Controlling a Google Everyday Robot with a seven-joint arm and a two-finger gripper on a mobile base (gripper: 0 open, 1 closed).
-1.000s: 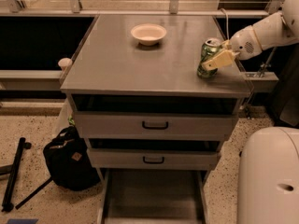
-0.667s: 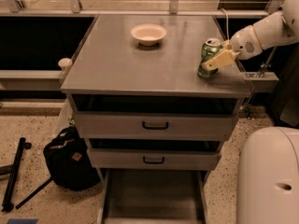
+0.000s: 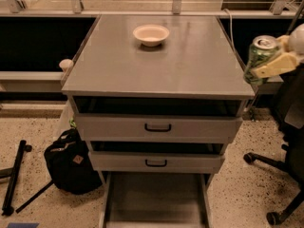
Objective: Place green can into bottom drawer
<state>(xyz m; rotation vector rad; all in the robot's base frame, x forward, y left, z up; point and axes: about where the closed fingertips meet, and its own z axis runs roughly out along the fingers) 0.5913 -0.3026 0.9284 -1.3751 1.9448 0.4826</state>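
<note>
Up off the cabinet top [image 3: 156, 61] has gone the green can [image 3: 259, 51]. One second ago it stood near the right edge of the top. Now it hangs in the air just past that edge, at the right side of the view. The view has not shifted, so the cabinet looks no closer.

The gripper [image 3: 266, 66] is up there with the can, holding it tight. One pale yellow finger lies across the can's side. The can stays upright with its silver top up, most likely so it will stand well when it is set down.

The bottom drawer [image 3: 156, 198] is pulled out at the foot of the cabinet, well below the can. Its flat grey floor is bare, so it looks ready to take the can. The two upper drawers [image 3: 157, 127] with black handles are pushed in, so they leave the way down open.

A pale bowl [image 3: 151, 34] sits at the back of the top, well apart from the can. A black bag [image 3: 71, 160] lies on the floor to the left.

The can has green and white print, but no name or words on it can be read.
</note>
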